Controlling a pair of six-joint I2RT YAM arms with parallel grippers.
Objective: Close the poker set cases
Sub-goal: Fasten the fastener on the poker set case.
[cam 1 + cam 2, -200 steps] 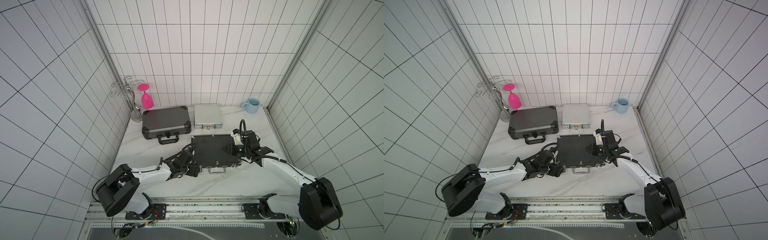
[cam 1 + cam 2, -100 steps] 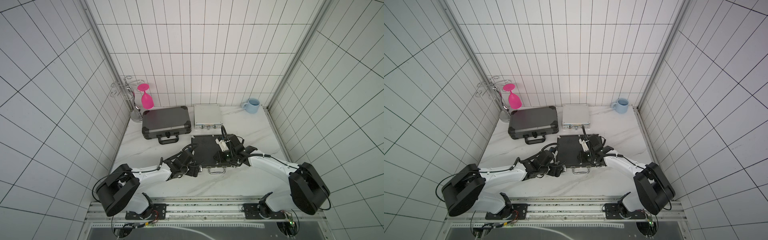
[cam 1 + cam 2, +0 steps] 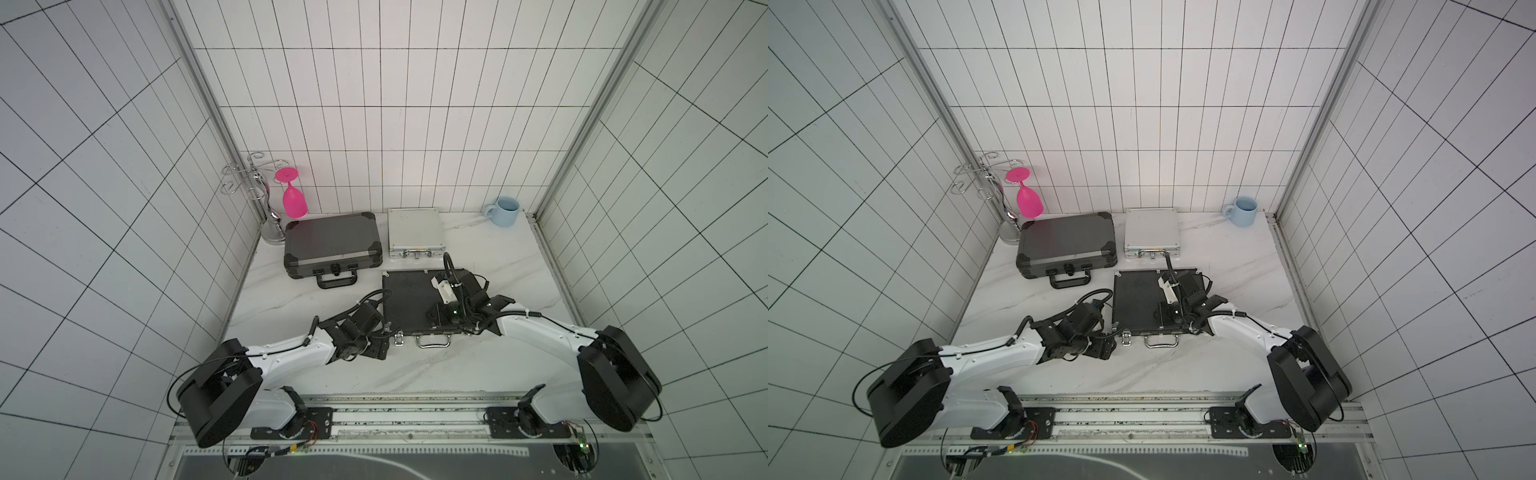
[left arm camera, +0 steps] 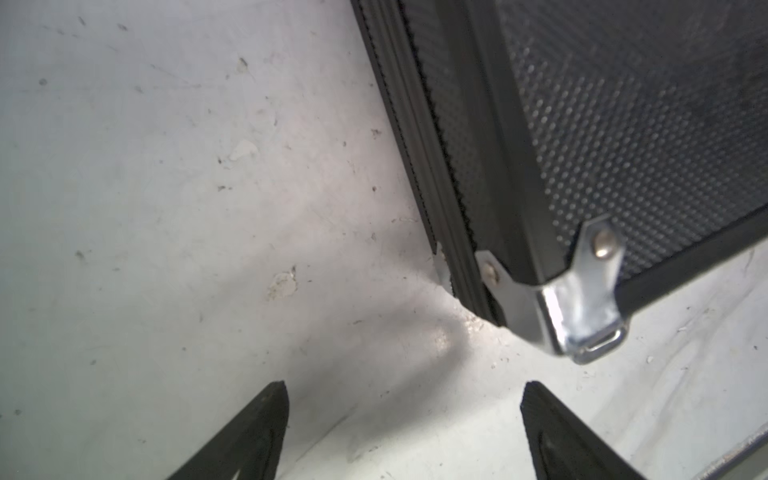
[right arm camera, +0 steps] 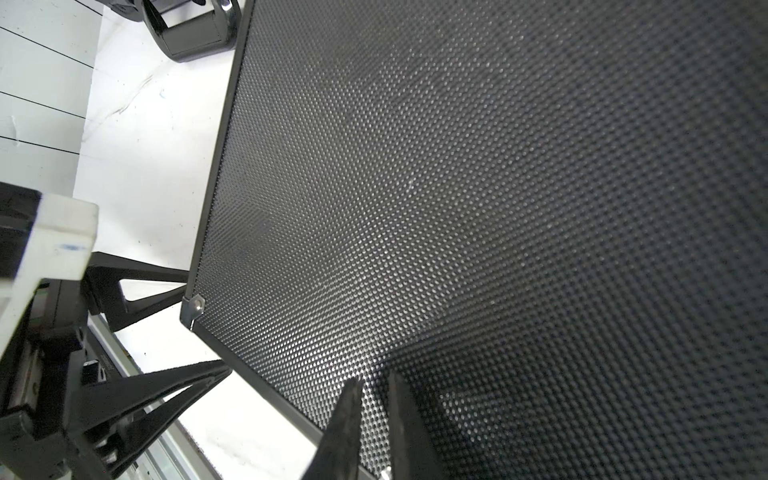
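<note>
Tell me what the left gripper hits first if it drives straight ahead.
Most likely the tabletop: the open left gripper points steeply down at a strip of bare table beside the black textured case, by the metal corner cap. Height is unclear.

- Tabletop (image 3: 515, 266): white, marble-veined, scuffed near the front.
- Far left corner: chrome glass rack (image 3: 273, 232), standing on its base.
- Far left: dark grey case (image 3: 332, 245), lid down.
- Far centre, just beside it: silver case (image 3: 414, 232), lid down.
- Near centre: black textured case (image 3: 409, 303), lying flat.
- Far right corner: pale blue mug (image 3: 505, 211), upright.
</note>
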